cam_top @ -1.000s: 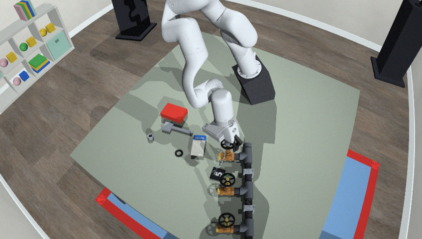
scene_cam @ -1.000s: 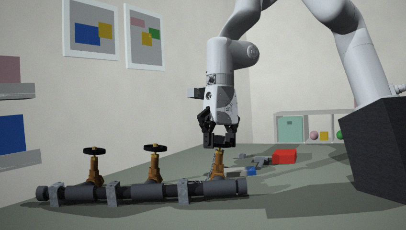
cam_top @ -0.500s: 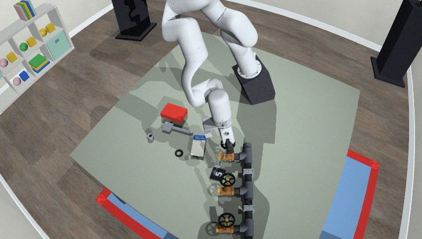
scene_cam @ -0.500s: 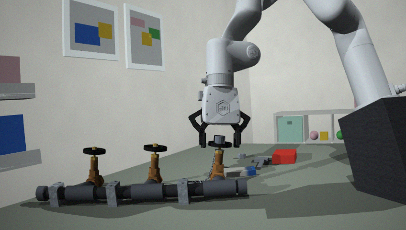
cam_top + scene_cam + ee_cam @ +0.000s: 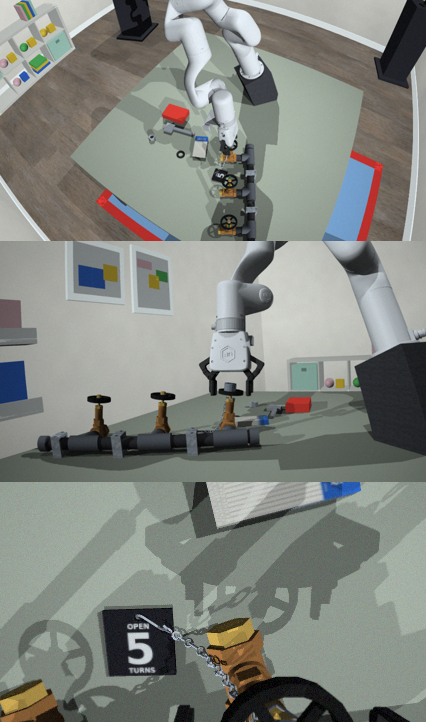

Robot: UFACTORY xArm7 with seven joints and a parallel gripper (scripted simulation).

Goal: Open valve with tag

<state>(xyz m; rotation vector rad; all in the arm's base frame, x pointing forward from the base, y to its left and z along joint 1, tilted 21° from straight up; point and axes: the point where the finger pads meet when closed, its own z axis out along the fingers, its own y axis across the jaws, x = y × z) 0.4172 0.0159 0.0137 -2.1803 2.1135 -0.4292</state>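
Note:
Three brass valves with black handwheels stand on a dark grey pipe [image 5: 249,178] [image 5: 149,441]. The valve nearest the robot base has its handwheel [image 5: 234,145] [image 5: 230,392] [image 5: 280,684] level. A chain [image 5: 200,652] runs from its brass body [image 5: 240,657] to a black tag [image 5: 219,174] [image 5: 140,641] reading "OPEN 5 TURNS", which lies flat on the mat. My gripper [image 5: 227,146] [image 5: 231,391] is open, pointing down, with one finger on each side of that handwheel at rim height. The middle valve [image 5: 229,183] [image 5: 163,395] and the end valve [image 5: 226,223] [image 5: 98,398] stand apart from it.
A white box with a blue end [image 5: 200,147] [image 5: 253,420] [image 5: 265,502] lies close beside the tagged valve. Further off lie a black ring [image 5: 180,151], a grey nut [image 5: 152,138], a grey tool [image 5: 178,129] and a red block [image 5: 175,113] [image 5: 298,404]. The robot base [image 5: 259,83] stands behind.

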